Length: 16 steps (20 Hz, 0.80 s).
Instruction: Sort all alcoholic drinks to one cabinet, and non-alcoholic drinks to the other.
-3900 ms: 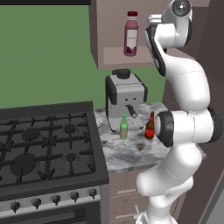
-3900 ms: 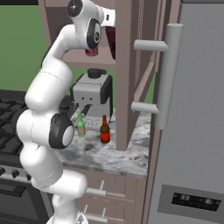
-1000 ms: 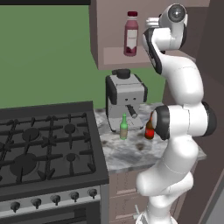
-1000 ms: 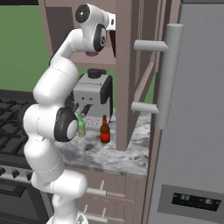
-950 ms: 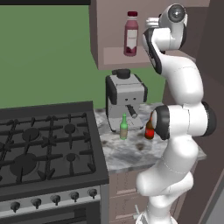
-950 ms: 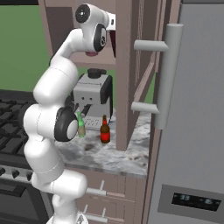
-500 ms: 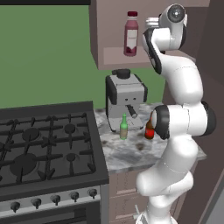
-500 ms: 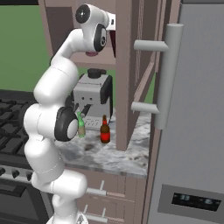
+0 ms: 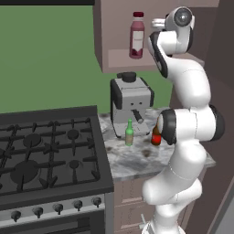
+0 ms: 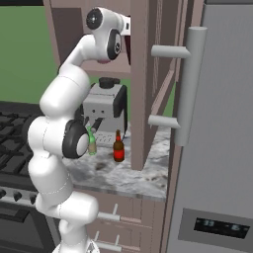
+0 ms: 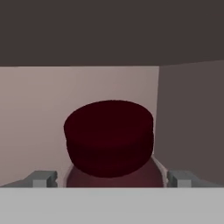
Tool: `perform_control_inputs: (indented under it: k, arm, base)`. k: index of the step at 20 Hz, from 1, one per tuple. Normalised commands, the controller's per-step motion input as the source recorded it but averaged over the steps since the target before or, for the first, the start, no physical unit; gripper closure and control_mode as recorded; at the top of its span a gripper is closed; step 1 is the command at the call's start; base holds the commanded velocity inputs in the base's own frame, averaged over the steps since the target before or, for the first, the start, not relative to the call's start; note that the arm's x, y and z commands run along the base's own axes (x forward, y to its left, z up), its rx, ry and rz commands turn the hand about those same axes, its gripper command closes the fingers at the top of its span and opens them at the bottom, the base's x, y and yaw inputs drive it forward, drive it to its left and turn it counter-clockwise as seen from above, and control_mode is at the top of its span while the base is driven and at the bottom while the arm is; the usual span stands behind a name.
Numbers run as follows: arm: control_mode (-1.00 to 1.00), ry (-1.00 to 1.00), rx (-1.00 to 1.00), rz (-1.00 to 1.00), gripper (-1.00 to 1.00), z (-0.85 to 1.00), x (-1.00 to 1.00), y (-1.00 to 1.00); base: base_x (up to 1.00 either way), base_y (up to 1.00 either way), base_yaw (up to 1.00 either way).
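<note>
A dark maroon bottle (image 11: pixel 109 138) with a dark red cap stands on the upper cabinet's shelf, and a sliver of it (image 10: pixel 127 47) shows beside the hand. My gripper (image 11: pixel 111 178) is open, one fingertip (image 11: pixel 43 178) on each side of its shoulder, slightly apart from it. A pink bottle (image 9: pixel 137 35) with a white label stands further left on the same shelf. On the counter, by the coffee machine, stand the slim green bottle (image 9: pixel 130 132) (image 10: pixel 92 142) and the amber bottle with the red label (image 9: pixel 156 136) (image 10: pixel 118 147).
The grey coffee machine (image 9: pixel 130 105) sits at the back of the marble counter (image 9: pixel 132 160). A black gas stove (image 9: pixel 45 155) lies to the left. The open cabinet door (image 10: pixel 141 84) hangs close to my hand, and the steel fridge (image 10: pixel 217 148) stands on the right.
None over the last second. Since the oldest frames, my wrist has shifted slightly beside the cabinet shelf.
</note>
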Motion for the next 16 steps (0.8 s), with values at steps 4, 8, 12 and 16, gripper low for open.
perform_control_inputs:
  k: [4, 8, 12, 16]
  arm:
    - [-1.00, -0.05, 0.00, 0.00, -1.00, -0.11, 0.15, 0.00]
    - [-1.00, -0.05, 0.00, 0.00, -1.00, -0.10, 0.13, 0.00]
    - [-1.00, -0.01, 0.00, 0.00, -1.00, -0.01, 0.06, 0.00]
    - [-1.00, 0.00, 0.00, 0.00, -1.00, 0.01, 0.01, 0.00]
  base:
    - [0.00, 0.00, 0.00]
    - [0.00, 0.00, 0.00]
    - [0.00, 0.00, 0.00]
    - [0.00, 0.00, 0.00]
